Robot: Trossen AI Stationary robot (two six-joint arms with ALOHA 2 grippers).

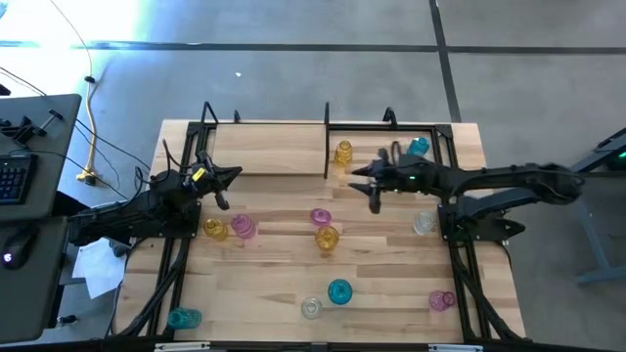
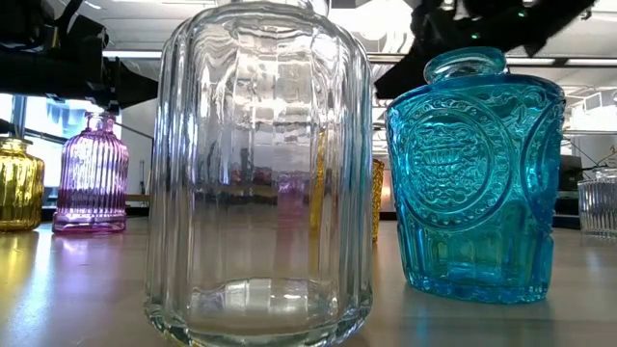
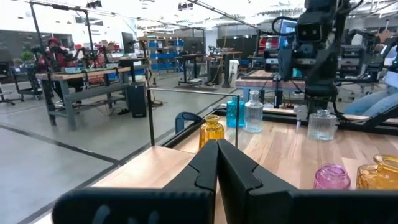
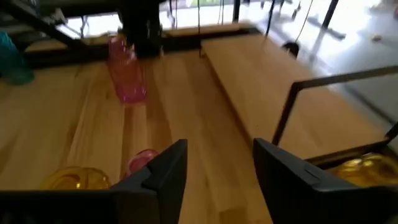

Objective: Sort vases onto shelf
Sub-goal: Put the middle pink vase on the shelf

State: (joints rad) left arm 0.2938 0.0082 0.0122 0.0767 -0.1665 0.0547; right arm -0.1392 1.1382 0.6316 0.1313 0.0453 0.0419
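No vases are on the shelf; the right arm stands just beside the amber one.

On the left, the left gripper (image 1: 233,174) is pinched shut on nothing at the shelf's (image 1: 274,147) front edge, with a yellow vase (image 1: 214,229) and a pink vase (image 1: 244,228) on the table (image 1: 391,284) near it. To the right, the amber vase (image 1: 343,153) stands on the table just ahead of the right gripper (image 1: 358,176), whose fingers are parted and empty; a teal vase (image 1: 419,147) is behind its wrist. I'd back that arm straight off, fingers wide, so nothing clips the amber glass, then go for the loose pink vase (image 1: 320,216).
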